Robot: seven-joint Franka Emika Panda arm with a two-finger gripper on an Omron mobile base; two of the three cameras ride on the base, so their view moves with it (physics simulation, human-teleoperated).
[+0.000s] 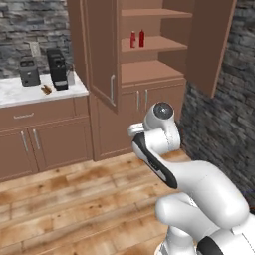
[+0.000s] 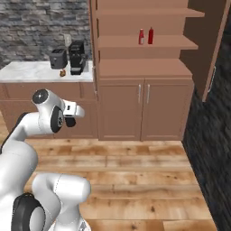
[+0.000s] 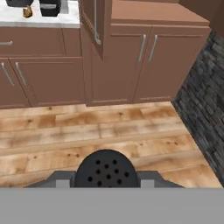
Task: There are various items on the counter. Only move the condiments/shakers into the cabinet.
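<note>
Hand view, bottom centre: gripper (image 3: 105, 177) closed around the black shaker (image 3: 105, 169).
Upper shelf: two red bottles (image 1: 137, 39) in the cabinet (image 1: 149, 74).

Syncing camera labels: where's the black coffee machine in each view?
Left base view: black coffee machine at upper left, on the marble counter, right of the toaster.
Right base view: upper left of centre, near the counter's right end, beside the cabinet.
Hand view: its base is cut off by the top edge, upper left.
Shared landmark: the cabinet's two lower doors with silver handles.
</note>
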